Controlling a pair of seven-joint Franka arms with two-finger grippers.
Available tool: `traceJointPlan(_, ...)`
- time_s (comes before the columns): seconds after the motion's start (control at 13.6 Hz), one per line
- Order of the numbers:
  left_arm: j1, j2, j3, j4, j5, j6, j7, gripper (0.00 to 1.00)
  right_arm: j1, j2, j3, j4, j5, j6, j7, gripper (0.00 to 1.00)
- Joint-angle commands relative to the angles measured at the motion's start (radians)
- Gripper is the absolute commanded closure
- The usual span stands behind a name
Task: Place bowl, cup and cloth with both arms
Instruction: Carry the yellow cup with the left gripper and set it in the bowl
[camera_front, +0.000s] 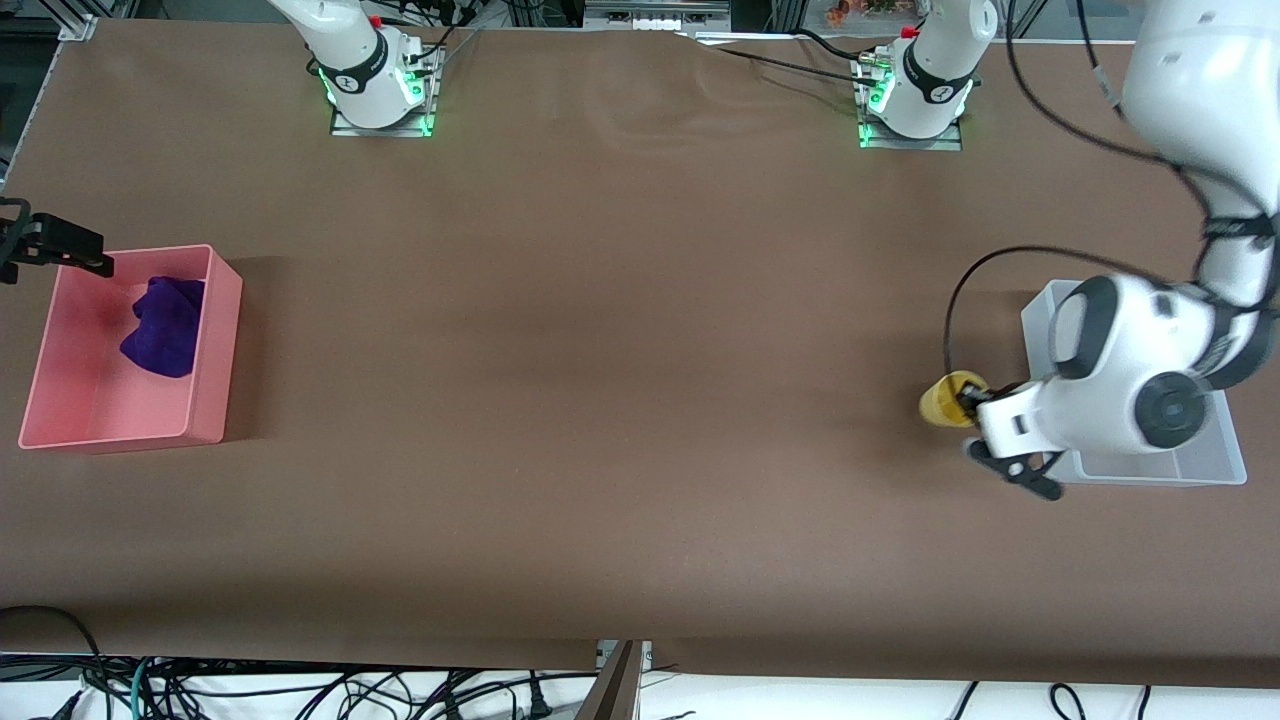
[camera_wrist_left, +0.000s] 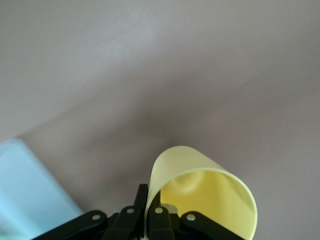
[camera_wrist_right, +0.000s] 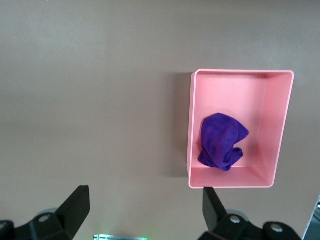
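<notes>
The yellow cup (camera_front: 943, 400) is roughly upright in the air, above the table beside the clear bin (camera_front: 1160, 468). My left gripper (camera_front: 969, 401) is shut on the cup's wall. In the left wrist view the cup (camera_wrist_left: 210, 195) opens toward the camera, and my left gripper (camera_wrist_left: 153, 214) pinches its rim, one finger inside and one outside. The purple cloth (camera_front: 166, 326) lies crumpled in the pink bin (camera_front: 215, 340). My right gripper (camera_front: 98, 261) is open and empty over that bin's farther corner. The right wrist view shows the gripper (camera_wrist_right: 145, 210), the cloth (camera_wrist_right: 221, 141) and the bin (camera_wrist_right: 192, 125). The bowl is hidden.
The clear bin stands at the left arm's end of the table, largely covered by the left arm; its corner shows in the left wrist view (camera_wrist_left: 25, 192). The pink bin stands at the right arm's end. Brown table cover lies between them.
</notes>
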Motion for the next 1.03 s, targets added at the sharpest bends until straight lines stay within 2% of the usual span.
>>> traceJointPlan(0.0,0.079,-0.073,0.022,-0.021,0.101,-0.066,0.161,1.0,-0.006,-0.014,0.009,-0.017,-0.016,-0.024,0.015,0.0)
traceJointPlan(0.15,0.164,-0.06,0.022,-0.03,0.207,-0.037,0.276,1.0,-0.005,-0.014,0.01,-0.015,-0.019,-0.015,0.015,0.0)
traceJointPlan(0.44,0.324,-0.024,0.022,-0.145,0.217,0.189,0.456,1.0,-0.005,-0.014,0.009,-0.015,-0.019,-0.011,0.013,0.0)
traceJointPlan(0.66,0.378,-0.024,0.022,-0.269,0.216,0.337,0.459,1.0,-0.002,-0.014,0.01,-0.012,-0.017,-0.008,0.015,0.0)
traceJointPlan(0.74,0.383,-0.023,0.022,-0.285,0.216,0.38,0.459,1.0,0.0,-0.013,0.012,-0.007,-0.017,0.003,0.015,0.0)
traceJointPlan(0.81,0.383,-0.023,0.022,-0.284,0.217,0.389,0.459,0.95,0.0,-0.008,0.012,-0.007,-0.017,0.003,0.015,0.0)
traceJointPlan(0.96,0.383,-0.033,0.022,-0.274,0.216,0.388,0.461,0.0,0.0,-0.008,0.01,-0.007,-0.016,0.002,0.015,0.0)
